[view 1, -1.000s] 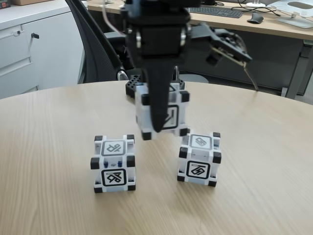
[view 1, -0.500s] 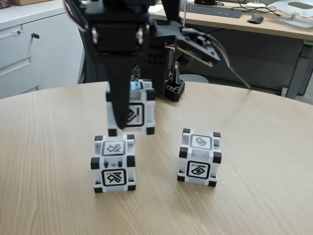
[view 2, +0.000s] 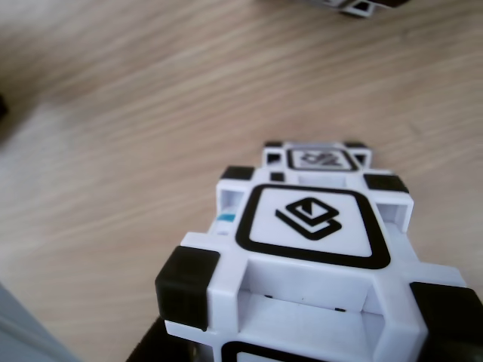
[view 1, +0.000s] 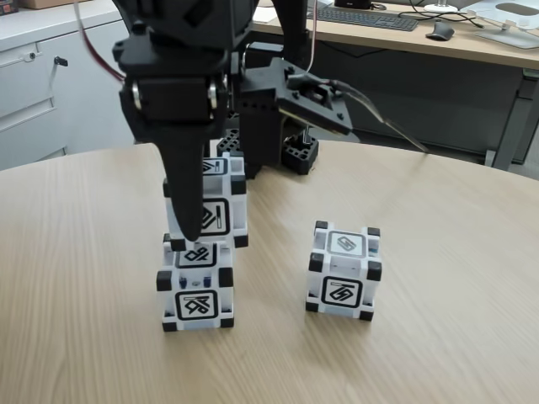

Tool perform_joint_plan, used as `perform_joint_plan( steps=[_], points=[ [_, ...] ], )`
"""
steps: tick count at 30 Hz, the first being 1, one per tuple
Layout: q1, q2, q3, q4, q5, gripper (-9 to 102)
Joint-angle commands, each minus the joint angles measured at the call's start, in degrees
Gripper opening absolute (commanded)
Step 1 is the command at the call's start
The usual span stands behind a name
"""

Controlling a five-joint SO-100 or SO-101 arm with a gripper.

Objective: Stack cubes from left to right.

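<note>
Three white-grey cubes with black corners and framed glyphs are in view. In the fixed view my black gripper [view 1: 202, 225] is shut on one cube [view 1: 221, 215], holding it directly over the left cube [view 1: 195, 290], slightly toward the back. Whether the two touch is unclear. The right cube [view 1: 343, 271] stands alone on the table. In the other view the held cube [view 2: 309, 249] looms large at the bottom, and the top of the left cube [view 2: 317, 158] peeks out just beyond it. A sliver of another cube [view 2: 355, 6] shows at the top edge.
The round wooden table [view 1: 438, 353] has free room in front and to the right. The arm's black base [view 1: 290, 151] stands at the table's back. Behind are an office chair, a white cabinet [view 1: 50, 84] and a desk with a keyboard [view 1: 370, 18].
My gripper has carried the held cube leftward from over the table's middle and lowered it until it sits right above the left cube. The two standing cubes have not moved.
</note>
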Motion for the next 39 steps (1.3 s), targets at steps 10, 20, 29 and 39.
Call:
perform_joint_plan(
  steps=[10,20,29,39],
  points=[
    [0.35,1.23,-1.49,-2.37,-1.41,4],
    [0.35,1.14,-1.49,-2.46,-3.69,28],
    [0.26,1.23,-1.41,-2.37,-6.15,35],
    [-0.88,0.97,-1.41,-1.85,-5.45,36]
  ],
)
